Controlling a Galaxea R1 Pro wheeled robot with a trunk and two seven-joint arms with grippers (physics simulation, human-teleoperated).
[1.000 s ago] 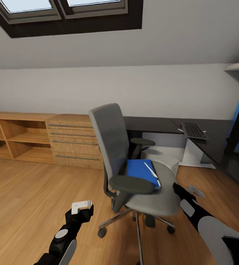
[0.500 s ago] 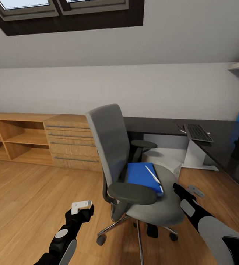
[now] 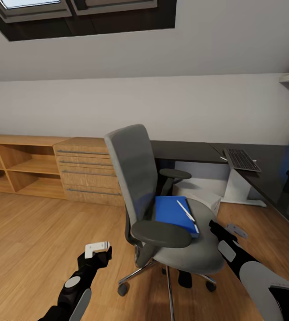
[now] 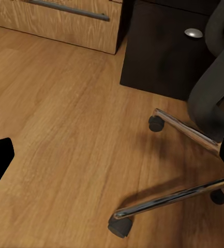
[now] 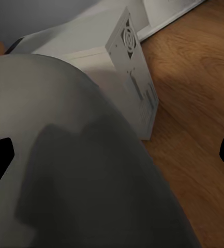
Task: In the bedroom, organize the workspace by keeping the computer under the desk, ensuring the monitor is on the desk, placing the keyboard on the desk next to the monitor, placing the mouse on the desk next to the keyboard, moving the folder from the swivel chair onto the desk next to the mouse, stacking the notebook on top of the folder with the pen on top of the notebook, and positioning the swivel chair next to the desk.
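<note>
Diagonally across the blue folder [image 3: 174, 215] lies a pen [image 3: 185, 211] — on the swivel chair [image 3: 162, 209], wood floor [image 3: 24, 232]; both grippers' jaws spread.

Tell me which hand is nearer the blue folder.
Right. The right hand sits by the seat edge beside the blue folder; the left hand hangs over the floor, beyond the armrest.

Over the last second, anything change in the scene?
Mostly the camera: the whole head view shifted, with the keyboard and desk sliding right in the picture, so the head or base moved. The left gripper stays at about the same height. Nothing grasped or released; the blue folder and pen stay on the swivel chair.
</note>
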